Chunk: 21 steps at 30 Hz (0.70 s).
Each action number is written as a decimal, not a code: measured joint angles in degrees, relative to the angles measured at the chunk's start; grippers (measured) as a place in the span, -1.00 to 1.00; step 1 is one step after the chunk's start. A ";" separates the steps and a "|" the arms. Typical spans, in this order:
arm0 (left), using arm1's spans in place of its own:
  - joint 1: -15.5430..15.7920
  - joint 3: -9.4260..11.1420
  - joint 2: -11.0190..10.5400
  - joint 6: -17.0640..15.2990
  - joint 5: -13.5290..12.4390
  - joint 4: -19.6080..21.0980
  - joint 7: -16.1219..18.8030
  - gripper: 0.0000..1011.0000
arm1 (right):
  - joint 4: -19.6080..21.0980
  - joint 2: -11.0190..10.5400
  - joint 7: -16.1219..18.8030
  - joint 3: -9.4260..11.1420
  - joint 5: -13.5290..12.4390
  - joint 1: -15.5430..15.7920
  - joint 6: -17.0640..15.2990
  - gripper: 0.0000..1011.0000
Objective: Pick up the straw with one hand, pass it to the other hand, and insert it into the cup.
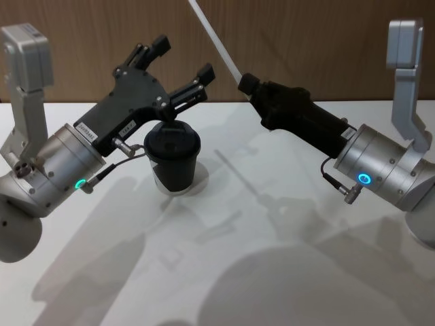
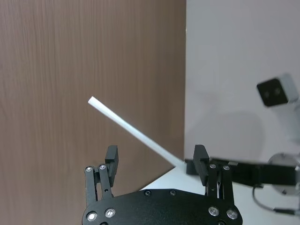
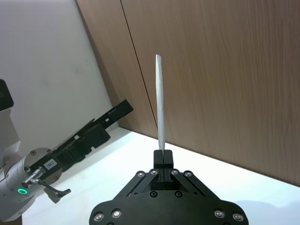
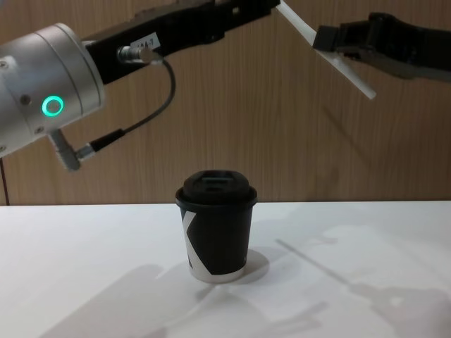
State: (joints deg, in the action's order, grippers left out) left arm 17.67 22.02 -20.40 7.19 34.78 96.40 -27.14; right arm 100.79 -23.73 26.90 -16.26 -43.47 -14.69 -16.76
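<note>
The white straw [image 1: 216,42] is held partway along by my right gripper [image 1: 243,83], which is shut on it. The straw slants up and away toward my left side, high above the table [image 1: 272,272]. In the right wrist view the straw [image 3: 160,103] rises straight out of the shut right gripper [image 3: 163,155]. My left gripper [image 1: 183,58] is open, raised over the black lidded cup [image 1: 172,161], and nothing is between its fingers. In the left wrist view the straw [image 2: 131,130] crosses just beyond the open left gripper [image 2: 156,158]. The cup [image 4: 215,227] stands upright mid-table.
A wood-panel wall [image 1: 306,41] stands behind the white table. The left arm's silver wrist with a green ring light [image 4: 42,105] and its black cable [image 4: 151,113] hang above the table on the left of the cup.
</note>
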 joint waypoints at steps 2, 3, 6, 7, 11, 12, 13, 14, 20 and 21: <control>0.20 -0.06 0.54 -0.01 1.83 -0.42 -0.84 0.98 | 0.00 0.00 0.00 0.00 0.00 0.00 0.00 -1.00; 0.29 -0.09 0.77 -0.04 2.31 -0.61 -1.02 0.98 | 0.00 0.00 0.00 0.00 0.00 0.00 0.00 -1.00; 0.57 -0.18 1.51 -0.51 4.57 -1.25 -1.69 0.98 | -0.01 0.00 0.00 0.00 0.00 0.00 0.00 -1.00; 0.62 -0.19 1.63 -0.67 5.07 -1.36 -1.78 0.98 | -0.01 0.01 0.00 0.00 0.00 0.00 0.00 -1.00; 1.17 -0.34 2.86 -1.71 8.13 -2.70 -2.17 0.98 | -0.01 0.00 0.00 0.00 0.01 0.00 0.00 -1.00; 1.27 -0.36 3.05 -1.94 8.72 -2.93 -2.23 0.98 | -0.01 0.00 0.00 0.00 0.01 0.00 0.00 -1.00; 1.38 -0.39 3.24 -2.08 9.18 -3.16 -2.29 0.98 | -0.01 0.00 0.00 0.00 0.01 0.00 0.00 -1.00; 1.50 -0.41 3.43 -2.23 9.60 -3.43 -2.33 0.98 | -0.01 0.00 0.00 0.00 0.01 0.00 0.00 -1.00; 2.78 -0.48 4.99 -3.36 12.79 -5.70 -2.77 0.98 | -0.01 0.00 0.00 0.00 0.00 0.00 0.00 -1.00; 3.13 -0.46 5.30 -3.65 13.53 -6.19 -2.92 0.98 | -0.01 0.00 0.00 0.00 0.01 0.00 0.00 -1.00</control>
State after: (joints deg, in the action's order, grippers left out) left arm 20.79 21.56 -15.10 3.53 48.30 90.20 -30.06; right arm 100.78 -23.72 26.89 -16.26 -43.46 -14.70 -16.76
